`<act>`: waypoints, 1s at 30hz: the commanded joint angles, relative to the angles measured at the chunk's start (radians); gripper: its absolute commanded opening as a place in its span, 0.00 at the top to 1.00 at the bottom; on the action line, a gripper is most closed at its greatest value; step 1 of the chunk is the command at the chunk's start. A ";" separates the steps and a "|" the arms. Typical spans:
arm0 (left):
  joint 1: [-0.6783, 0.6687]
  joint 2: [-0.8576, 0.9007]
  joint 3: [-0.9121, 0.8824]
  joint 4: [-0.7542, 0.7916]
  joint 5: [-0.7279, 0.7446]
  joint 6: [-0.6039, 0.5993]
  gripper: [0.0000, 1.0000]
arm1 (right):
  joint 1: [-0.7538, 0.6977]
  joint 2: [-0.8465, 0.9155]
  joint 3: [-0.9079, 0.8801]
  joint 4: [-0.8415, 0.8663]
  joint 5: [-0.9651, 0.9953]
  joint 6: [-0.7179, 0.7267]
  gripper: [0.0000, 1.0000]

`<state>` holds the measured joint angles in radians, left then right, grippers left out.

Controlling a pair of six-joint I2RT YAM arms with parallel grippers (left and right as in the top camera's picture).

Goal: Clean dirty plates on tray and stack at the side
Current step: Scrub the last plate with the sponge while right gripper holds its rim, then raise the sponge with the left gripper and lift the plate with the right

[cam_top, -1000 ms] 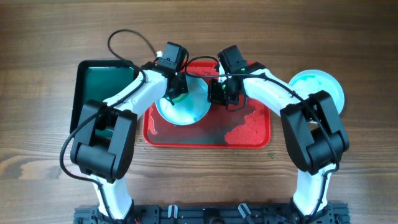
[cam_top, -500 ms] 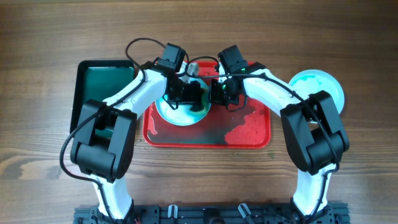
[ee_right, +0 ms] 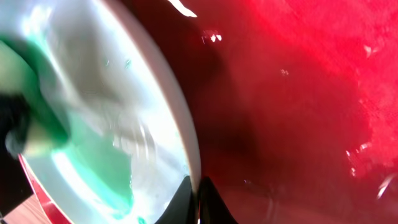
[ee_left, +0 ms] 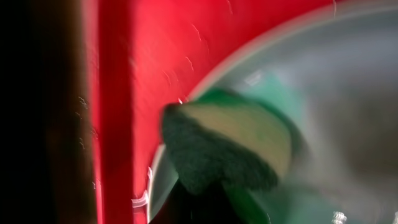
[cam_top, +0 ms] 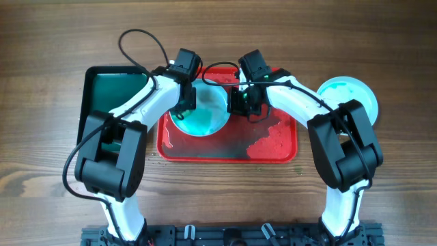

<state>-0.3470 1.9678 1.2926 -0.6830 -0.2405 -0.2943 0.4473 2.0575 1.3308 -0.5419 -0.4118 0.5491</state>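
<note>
Red tray (cam_top: 205,152), left claw (cam_top: 184,106) clamping sponge (ee_left: 224,149) on plate (cam_top: 205,115), right claw (ee_right: 199,200) pinching plate rim

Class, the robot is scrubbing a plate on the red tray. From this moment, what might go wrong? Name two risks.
The right gripper pinches only the thin rim of the pale turquoise round plate, so scrubbing by the green-and-yellow sponge in the left gripper might tug it loose. The red rectangular plastic tray looks wet and smeared, so a freed plate could slide.

Plates (cam_top: 205,117) two, perhaps third stacked; trays (cam_top: 273,147) two; sponge (ee_left: 224,146) one.
</note>
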 commanded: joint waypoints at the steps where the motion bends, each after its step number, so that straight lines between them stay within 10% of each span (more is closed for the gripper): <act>1: 0.014 0.027 -0.010 0.117 -0.115 -0.166 0.96 | -0.007 0.014 0.016 -0.006 0.006 -0.004 0.96; 10: -0.018 0.027 -0.010 0.158 0.695 0.212 0.96 | -0.007 0.014 0.016 -0.005 0.006 -0.003 0.96; 14: -0.017 0.027 -0.010 0.002 0.744 0.317 0.96 | -0.007 0.014 0.016 -0.005 0.006 -0.003 0.96; 17: -0.006 0.027 -0.010 -0.087 0.577 0.293 0.96 | -0.007 0.014 0.016 -0.005 0.006 -0.004 0.96; 22: -0.003 0.027 -0.010 -0.139 -0.179 -0.172 0.96 | -0.007 0.014 0.016 -0.005 0.006 -0.003 0.96; 30: -0.029 0.026 -0.010 0.128 -0.186 -0.185 0.96 | -0.007 0.014 0.016 -0.003 0.006 -0.001 0.96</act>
<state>-0.3695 1.9732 1.2907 -0.6064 -0.3389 -0.4427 0.4442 2.0575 1.3327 -0.5339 -0.4122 0.5568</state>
